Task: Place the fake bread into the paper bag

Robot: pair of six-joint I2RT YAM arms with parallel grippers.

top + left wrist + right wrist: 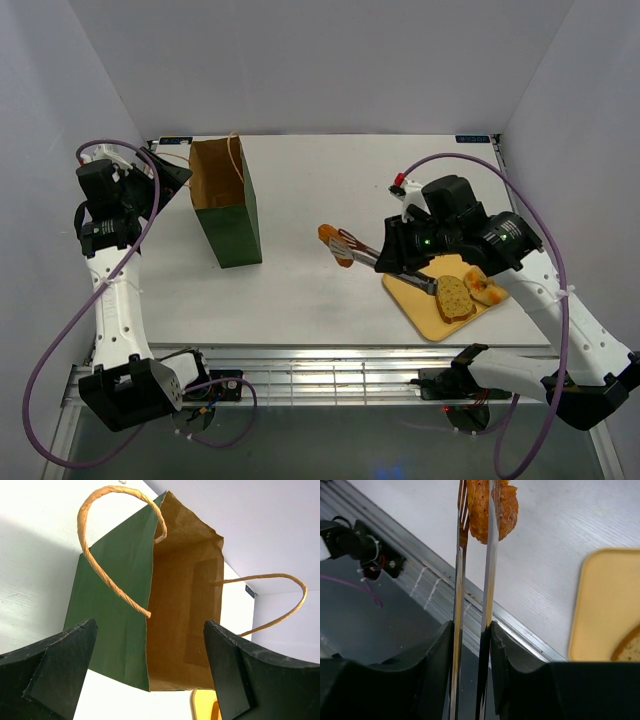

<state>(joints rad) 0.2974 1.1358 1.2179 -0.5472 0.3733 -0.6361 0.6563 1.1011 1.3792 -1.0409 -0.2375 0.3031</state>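
Observation:
The paper bag (pixel 228 215) stands upright at the table's left, dark green outside, brown inside, mouth open. In the left wrist view the paper bag (pixel 180 605) shows its empty inside and cord handles. My left gripper (pixel 170 178) is open and empty just left of the bag's top (pixel 150 625). My right gripper (pixel 400 262) is shut on long metal tongs (pixel 365 250), which pinch an oblong bread roll (pixel 333 243) above the table's middle. The right wrist view shows my right gripper (pixel 472 627), the tongs (pixel 490 580) and the roll (pixel 490 507). A speckled slice (pixel 454 298) and a bun (pixel 484 286) lie on the tray.
The flat yellow tray (pixel 425 310) lies at the near right and shows in the right wrist view (pixel 605 605). A metal rail (pixel 330 365) runs along the table's near edge. White walls close the left, back and right sides.

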